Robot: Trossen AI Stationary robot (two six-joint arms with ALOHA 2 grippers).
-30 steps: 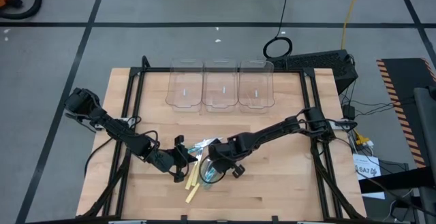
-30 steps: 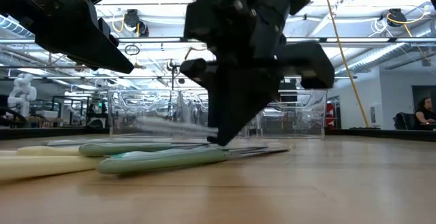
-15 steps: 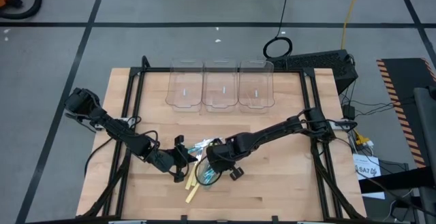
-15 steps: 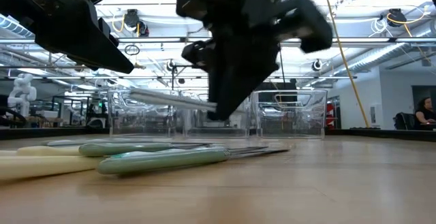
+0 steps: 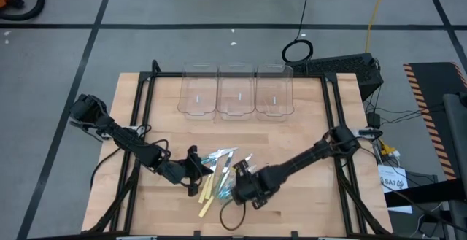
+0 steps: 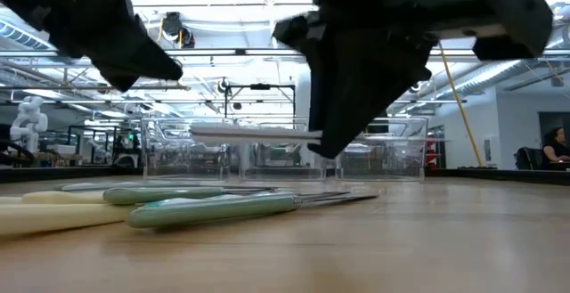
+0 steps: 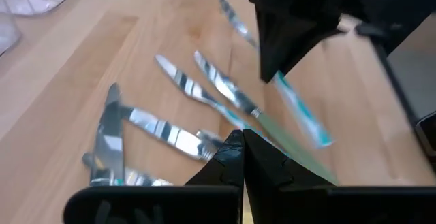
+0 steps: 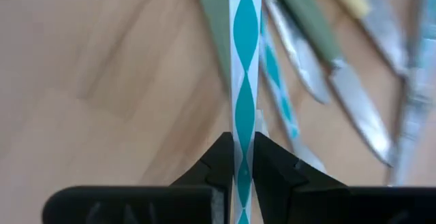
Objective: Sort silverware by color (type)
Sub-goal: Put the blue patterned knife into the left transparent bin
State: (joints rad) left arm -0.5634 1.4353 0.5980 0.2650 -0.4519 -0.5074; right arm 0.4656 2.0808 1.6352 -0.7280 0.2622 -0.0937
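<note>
Bins (image 5: 236, 92) well beyond silverware (image 5: 219, 174)

3 clear bins (image 5: 236, 90) at 12 o'clock. 2 arms. Silverware pile (image 5: 219, 174) at 6 o'clock: roughly 9 pieces, overlap blocks exact count.

Silverware (image 5: 219, 173) pile crowded between both end effectors; bare tabletop (image 5: 292, 127) open up to the three clear bins (image 5: 236, 90) at the far edge.
</note>
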